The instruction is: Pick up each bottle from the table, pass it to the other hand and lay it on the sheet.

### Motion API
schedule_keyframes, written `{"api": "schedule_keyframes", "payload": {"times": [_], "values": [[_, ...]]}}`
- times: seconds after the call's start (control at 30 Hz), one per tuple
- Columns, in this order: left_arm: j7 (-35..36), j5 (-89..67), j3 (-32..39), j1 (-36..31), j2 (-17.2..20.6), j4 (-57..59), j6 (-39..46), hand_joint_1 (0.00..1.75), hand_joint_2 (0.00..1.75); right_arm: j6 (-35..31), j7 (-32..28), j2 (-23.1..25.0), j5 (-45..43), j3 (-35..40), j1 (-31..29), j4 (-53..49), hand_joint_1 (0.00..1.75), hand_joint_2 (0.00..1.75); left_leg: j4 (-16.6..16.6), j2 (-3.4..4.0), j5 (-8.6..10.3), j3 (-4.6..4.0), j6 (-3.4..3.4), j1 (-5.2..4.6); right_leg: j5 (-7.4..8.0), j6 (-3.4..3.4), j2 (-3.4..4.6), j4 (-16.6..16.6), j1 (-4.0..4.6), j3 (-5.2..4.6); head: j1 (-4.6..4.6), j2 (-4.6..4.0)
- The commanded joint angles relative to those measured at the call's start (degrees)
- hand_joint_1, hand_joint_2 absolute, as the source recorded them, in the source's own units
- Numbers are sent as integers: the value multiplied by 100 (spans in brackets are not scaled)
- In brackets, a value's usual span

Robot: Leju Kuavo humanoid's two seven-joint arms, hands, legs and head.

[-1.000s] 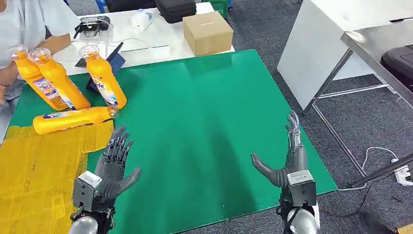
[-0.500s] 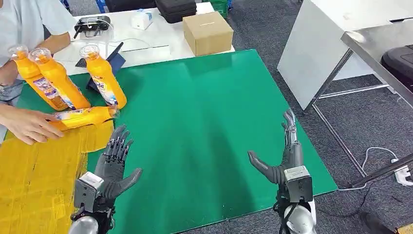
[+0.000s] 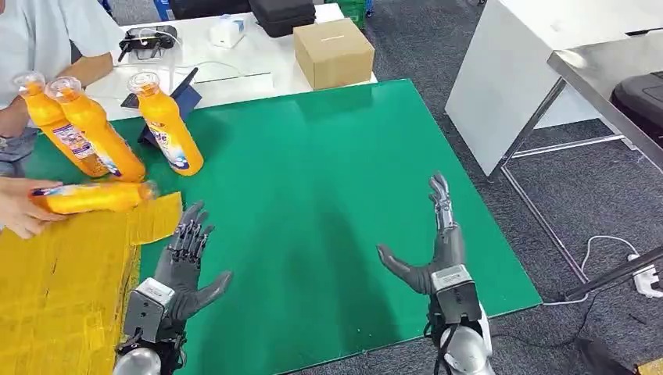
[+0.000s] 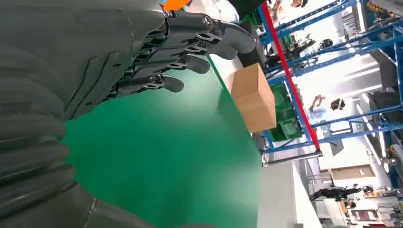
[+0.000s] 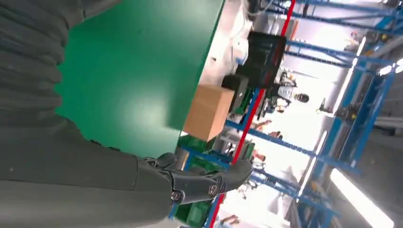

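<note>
Three orange bottles stand at the back left of the green table (image 3: 328,180): two leaning together (image 3: 55,125) (image 3: 98,133) and one (image 3: 166,125) further right. A person's hand (image 3: 19,207) holds another orange bottle (image 3: 90,197) lying over the far edge of the yellow sheet (image 3: 62,289). My left hand (image 3: 184,262) hovers open beside the sheet's right edge, fingers spread, and its fingers (image 4: 180,42) hold nothing. My right hand (image 3: 434,250) is open over the green table near its front right, empty in the right wrist view (image 5: 199,183).
A cardboard box (image 3: 334,51) sits on the white table behind the green one. A tablet stand (image 3: 178,98), a black case (image 3: 281,14) and cables lie there too. A white table (image 3: 532,70) and a metal bench (image 3: 618,86) stand to the right over grey carpet.
The person's hand has taken the lying bottle and lifted and shifted it left. My right hand has drifted left and forward over the table. My left hand has barely moved.
</note>
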Motion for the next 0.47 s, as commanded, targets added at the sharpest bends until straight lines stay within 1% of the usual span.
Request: {"api": "schedule_keyframes", "payload": {"times": [0.03,0.07,0.17,0.2,0.23,0.27,0.33,0.37,0.4,0.43,0.47], "values": [[-34,-171,100,16,-78,140,278,0,175,-101,85,-33,63,410,-199,421,0,175,2,-27,-16,37,-11,13,-11,-19,31,-3,4,37,2,0],[-36,-218,96,20,-83,136,319,0,175,-107,91,-34,68,411,-196,421,0,175,-3,-16,-7,21,-6,6,-4,-12,22,-5,0,20,0,0],[-39,-265,92,35,-105,131,398,0,175,-118,92,-46,73,416,-200,458,0,175,7,-33,-25,50,-14,16,-19,-26,43,3,4,49,2,0],[-32,-271,92,27,-107,145,412,0,175,-119,97,-48,75,418,-206,468,0,175,-2,-17,-7,20,-7,8,-4,-13,21,-4,2,20,2,0],[-14,-283,99,7,-114,167,452,0,175,-119,114,-52,88,423,-210,471,0,175,1,-25,-14,33,-10,11,-11,-19,28,-2,3,32,2,0],[-14,-283,98,-3,-110,180,459,0,175,-117,123,-55,95,427,-211,471,0,175,-2,-19,-5,17,-6,6,-3,-12,17,-4,2,18,2,0],[-7,-287,108,-21,-119,207,487,0,175,-114,135,-58,95,430,-210,475,0,175,4,-30,-16,38,-12,12,-13,-21,31,1,3,37,2,0],[-7,-287,108,-24,-121,209,489,0,175,-105,142,-61,89,430,-212,477,0,175,1,-23,-10,27,-9,9,-7,-16,25,-3,3,27,2,0],[-6,-287,108,-26,-123,213,493,0,175,-97,149,-65,81,426,-211,479,0,175,4,-30,-17,39,-12,13,-13,-22,34,1,4,38,0,0],[-3,-291,108,-26,-130,218,515,0,175,-39,188,-71,21,418,-211,491,0,175,-2,-21,-6,21,-7,7,-4,-13,19,-4,1,21,2,0],[-15,-237,126,-19,-149,208,519,0,175,-28,193,-81,25,425,-218,502,0,175,2,-30,-13,33,-10,12,-10,-19,26,-2,4,34,2,0]]}}
